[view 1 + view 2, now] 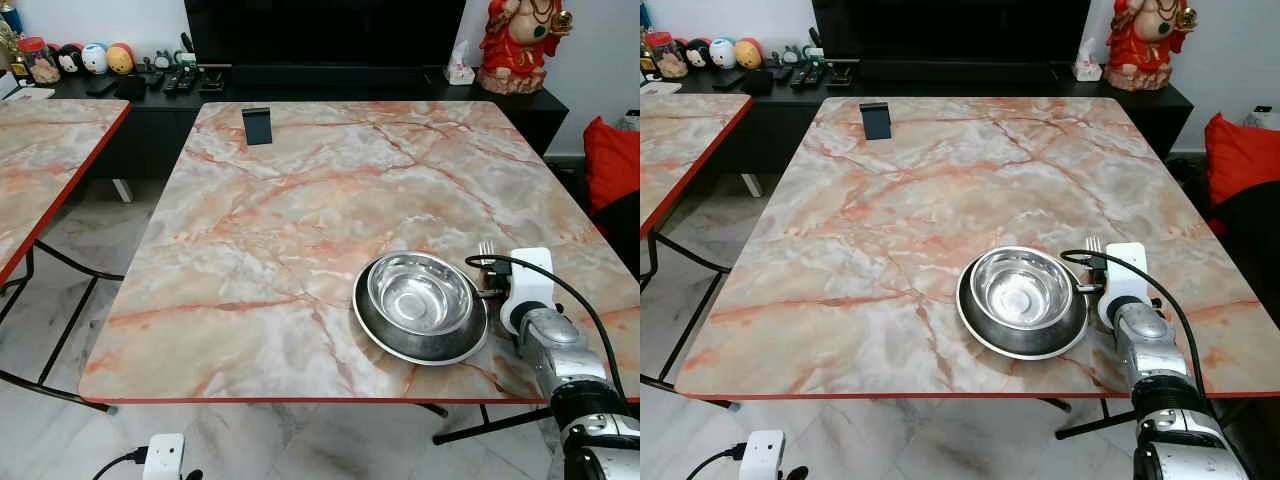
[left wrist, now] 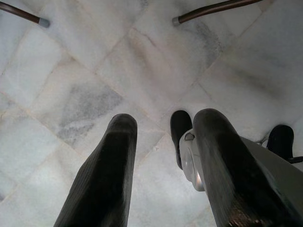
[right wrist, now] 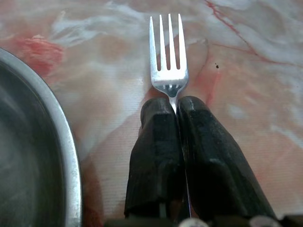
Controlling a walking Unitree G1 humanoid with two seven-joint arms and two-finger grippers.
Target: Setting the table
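A steel bowl [image 1: 419, 292] sits inside a wider steel plate [image 1: 372, 322] near the front right of the marble table [image 1: 290, 200]. Just right of the plate, my right gripper [image 3: 175, 105] is shut on a silver fork [image 3: 166, 66], its tines pointing away from me over the tabletop. The fork's tines [image 1: 486, 248] peek out beyond the white wrist housing, close to the plate's rim [image 3: 66, 156]. My left gripper [image 2: 163, 125] hangs open above the marble floor with nothing between its fingers.
A small dark phone stand [image 1: 257, 125] stands at the table's far left. A second marble table [image 1: 40, 160] lies to the left. A black sideboard [image 1: 150, 85] with remotes and figurines runs along the back wall. A red cushion [image 1: 612, 160] is at the right.
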